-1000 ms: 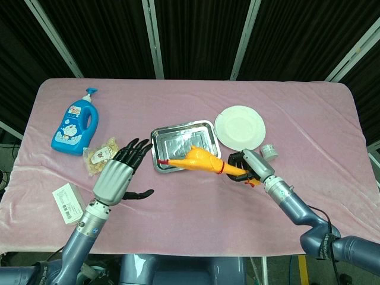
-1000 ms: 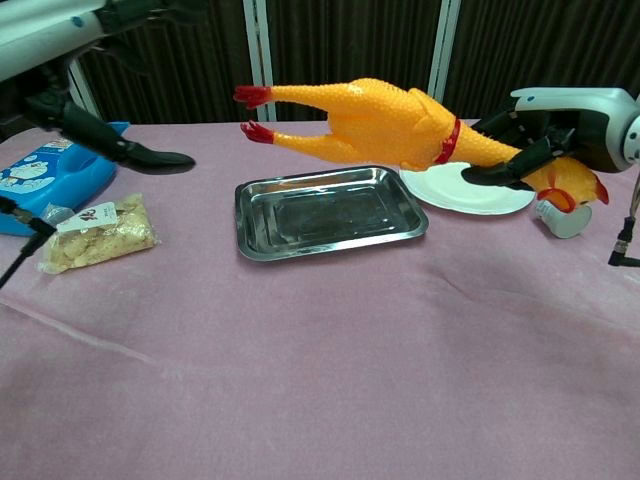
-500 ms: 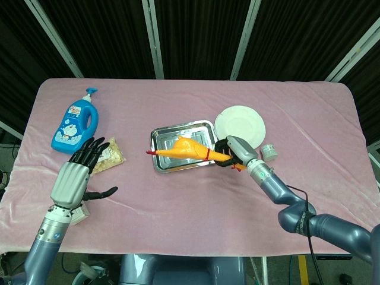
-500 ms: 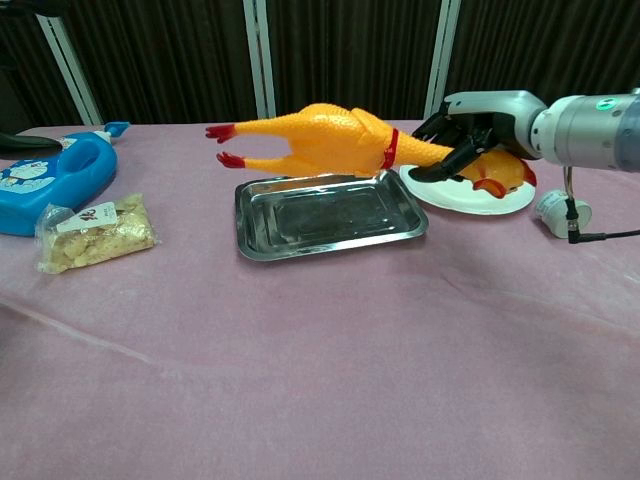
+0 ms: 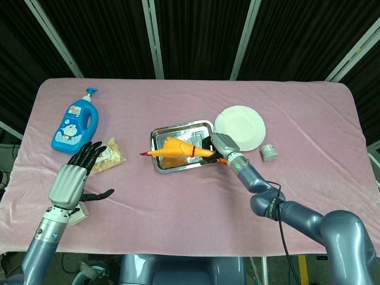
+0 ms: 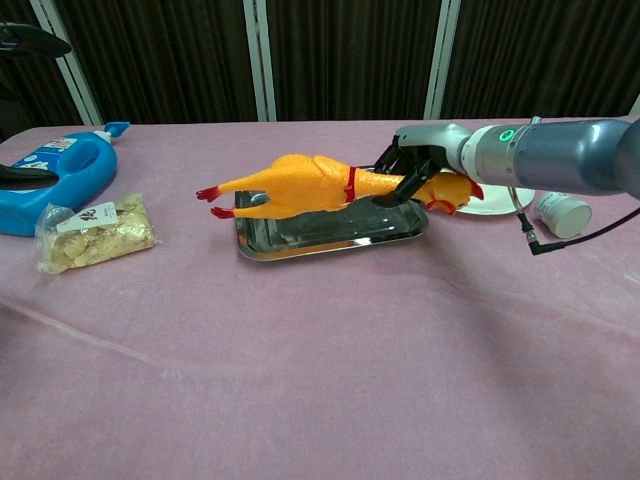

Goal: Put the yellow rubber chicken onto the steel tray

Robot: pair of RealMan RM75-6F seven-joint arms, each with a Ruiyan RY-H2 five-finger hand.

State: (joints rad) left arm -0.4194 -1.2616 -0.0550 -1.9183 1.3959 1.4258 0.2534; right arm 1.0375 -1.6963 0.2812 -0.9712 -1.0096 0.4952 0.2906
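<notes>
The robot's right hand [image 6: 415,165] holds the yellow rubber chicken [image 6: 310,185] by the neck, its dark fingers [image 6: 392,194] wrapped around the narrow part just behind the red collar, with the head and beak poking out on the far side of the fingers. From that grip the body stretches away over the steel tray [image 6: 400,228], and the red feet reach past the tray's far rim, the end farthest from the fingers. In the chest view the bird hangs low above the tray, its belly close to the metal; whether it already touches cannot be told. In the head view the chicken [image 5: 177,151] lies across the tray [image 5: 159,135] with the right hand [image 5: 218,144] at the tray's near corner. The task looks close to done: the carry appears finished, and what remains is judged to be the last lowering, the release and the withdrawal. The left hand [image 5: 72,178] is well apart from all this, fingers spread and holding nothing, above the pink tabletop [image 5: 178,196] beside a snack bag [image 5: 108,157]. A blue detergent bottle [image 5: 75,127], a white plate [image 5: 240,126] and a small white jar [image 5: 268,152] stand clear of the tray.
</notes>
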